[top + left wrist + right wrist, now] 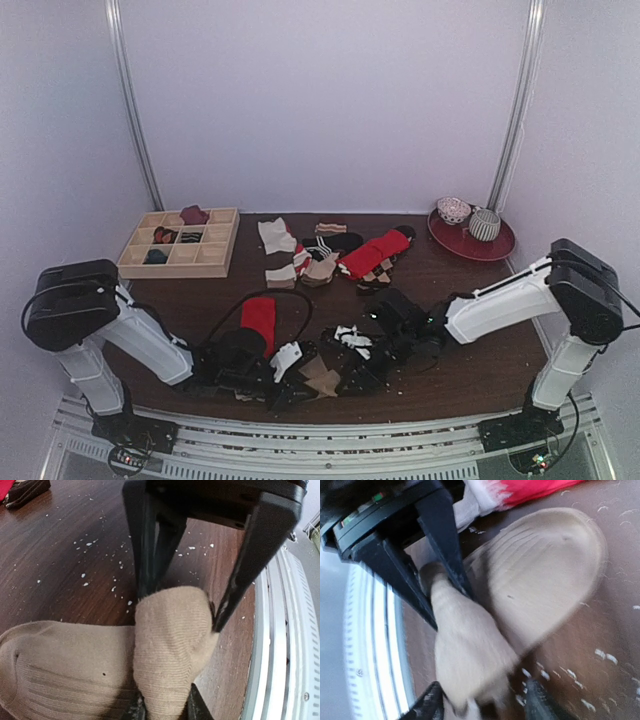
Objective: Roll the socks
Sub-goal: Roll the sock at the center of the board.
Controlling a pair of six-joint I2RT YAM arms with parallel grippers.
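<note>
You have both arms on the plain light tan ribbed sock [90, 665], which lies at the near edge of the dark brown wooden counter [470, 370], between the two arms. Its end nearest the white rail [280, 645] is folded up into a thick roll. The flat rest of it runs away from the rail toward the middle of the counter, so the long axis goes from near to far, across the line that joins the two grippers. The left gripper [164, 707] meets the roll from its own side and pinches it, with the fingers pressed into the fabric. The right gripper [180, 612] comes from the opposite side, facing the left one. Its fingers stand wider, one on each flank of the roll and touching it, but the right wrist view is blurred and I cannot tell whether they really clamp. So the roll sits directly between the fingertips of both, and the free length lies on the far side of them. I judge that the next turn must carry the roll away from the rail, along this flat length, with both wrists turning together. The bright red sock with the beige-cream end [260, 320] lies just beyond, on the left arm's side, outside the roll; it looks not yet taken in.
</note>
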